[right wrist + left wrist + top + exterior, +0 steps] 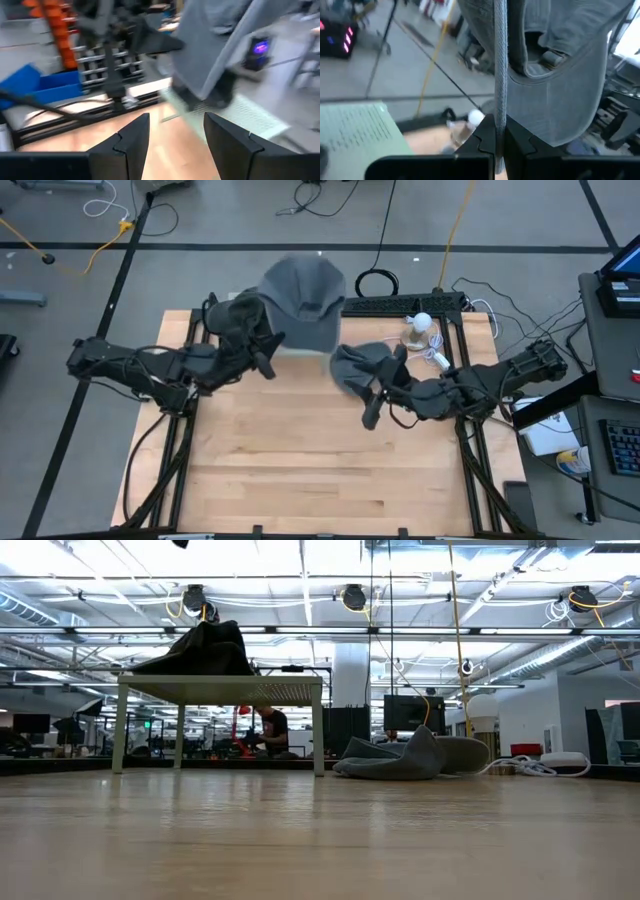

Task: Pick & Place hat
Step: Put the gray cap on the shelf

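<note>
- Left gripper (268, 348), at about 10 o'clock from the table's (300, 480) centre, is pinching the edge of a grey hat (303, 295) between its pressed-together fingers (485, 137) and holding it in the air above the far edge.
- Second grey hat (357, 363) is lying on the wood at about 1 o'clock.
- Right gripper (378, 390) is hovering high above the table, fingers (131, 140) spread, gripping nothing.

Grey cap (303, 298) aloft near the table's far edge, hanging limp; second grey cap (357, 364) flat on wood
</note>
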Action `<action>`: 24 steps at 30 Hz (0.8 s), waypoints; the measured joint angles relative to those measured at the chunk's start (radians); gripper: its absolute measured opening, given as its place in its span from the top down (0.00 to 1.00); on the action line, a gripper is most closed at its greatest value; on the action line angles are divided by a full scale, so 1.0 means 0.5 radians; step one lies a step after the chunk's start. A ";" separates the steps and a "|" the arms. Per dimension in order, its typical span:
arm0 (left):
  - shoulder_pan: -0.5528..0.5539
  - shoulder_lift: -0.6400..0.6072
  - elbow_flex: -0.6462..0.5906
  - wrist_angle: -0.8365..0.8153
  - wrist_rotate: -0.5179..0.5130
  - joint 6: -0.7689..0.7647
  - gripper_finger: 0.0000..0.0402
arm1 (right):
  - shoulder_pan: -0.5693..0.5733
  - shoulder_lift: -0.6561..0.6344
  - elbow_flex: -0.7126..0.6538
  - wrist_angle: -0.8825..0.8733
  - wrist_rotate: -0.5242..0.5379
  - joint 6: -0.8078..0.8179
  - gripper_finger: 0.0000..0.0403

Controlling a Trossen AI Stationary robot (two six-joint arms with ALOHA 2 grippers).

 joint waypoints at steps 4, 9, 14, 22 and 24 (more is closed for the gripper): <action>-0.002 0.072 0.000 0.218 -0.053 0.235 0.98 | -0.006 0.000 0.000 0.090 0.184 -0.087 0.55; 0.001 0.171 -0.003 0.442 -0.005 0.437 0.98 | -0.024 -0.001 0.000 0.192 0.254 -0.253 0.55; 0.002 0.243 -0.003 0.675 0.077 0.642 0.98 | -0.103 -0.001 0.000 0.196 0.257 -0.161 0.55; 0.040 0.316 0.102 0.756 0.213 0.800 0.98 | -0.226 -0.001 0.000 0.204 0.249 0.058 0.55; 0.057 0.346 0.154 0.756 0.254 0.853 0.98 | -0.234 -0.001 0.000 0.214 0.248 0.069 0.55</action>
